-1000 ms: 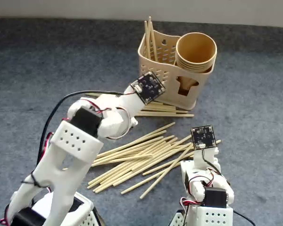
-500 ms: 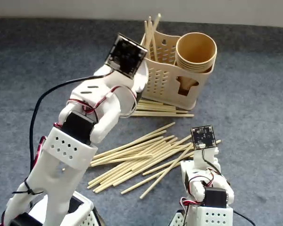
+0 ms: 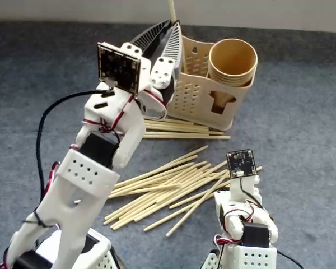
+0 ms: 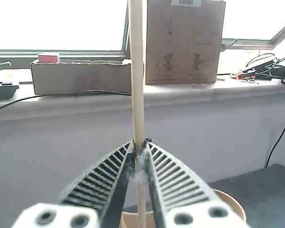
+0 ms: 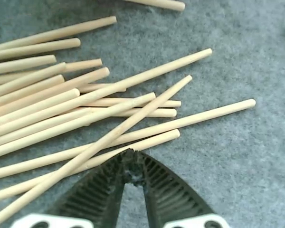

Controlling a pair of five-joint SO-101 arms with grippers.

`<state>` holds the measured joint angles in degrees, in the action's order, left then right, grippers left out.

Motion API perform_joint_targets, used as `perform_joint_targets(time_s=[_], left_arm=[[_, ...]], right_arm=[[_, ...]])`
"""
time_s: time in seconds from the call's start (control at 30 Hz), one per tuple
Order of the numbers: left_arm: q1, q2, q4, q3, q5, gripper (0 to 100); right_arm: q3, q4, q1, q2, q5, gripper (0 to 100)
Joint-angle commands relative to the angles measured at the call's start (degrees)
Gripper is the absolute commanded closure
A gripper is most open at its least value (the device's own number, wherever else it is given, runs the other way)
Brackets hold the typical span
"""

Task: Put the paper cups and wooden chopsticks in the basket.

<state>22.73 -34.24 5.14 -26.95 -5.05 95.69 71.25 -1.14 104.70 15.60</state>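
Stacked paper cups [image 3: 232, 59] are nested in the right compartment of the basket [image 3: 191, 96]. One upright chopstick [image 4: 137, 71] is pinched by the left gripper [image 4: 139, 142], seemingly over the left compartment. Loose chopsticks [image 3: 168, 185] are scattered nearer, beneath the right gripper [image 5: 133, 154], whose jaws are pressed together.

Left claw [image 3: 171, 25] pinches a chopstick [image 3: 171, 8] upright — over the basket [image 3: 196, 95] edge.

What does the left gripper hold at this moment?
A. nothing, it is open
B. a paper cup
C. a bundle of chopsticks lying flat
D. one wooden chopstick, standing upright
D: in the left wrist view the left gripper is shut on a single chopstick, which rises straight up from its tips.
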Motion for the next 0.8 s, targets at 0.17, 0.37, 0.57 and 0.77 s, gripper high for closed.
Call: perform_joint_targets(time_s=[0.17, 0.37, 0.57, 0.77], left_arm=[[-0.92, 12.88, -13.27, 0.31, -0.26, 99], [-2.15, 15.96, -12.75, 0.22, -0.26, 99], [-2.15, 15.96, 2.29, 5.32, -0.26, 89], [-2.15, 15.87, 15.56, 12.18, -0.26, 89]], right_arm=[[8.84, 0.04, 0.48, 0.66, 0.53, 99.2], [8.84, 0.04, 0.48, 0.66, 0.53, 99.2], [8.84, 0.04, 0.48, 0.66, 0.53, 99.2], [8.84, 0.04, 0.48, 0.66, 0.53, 99.2]])
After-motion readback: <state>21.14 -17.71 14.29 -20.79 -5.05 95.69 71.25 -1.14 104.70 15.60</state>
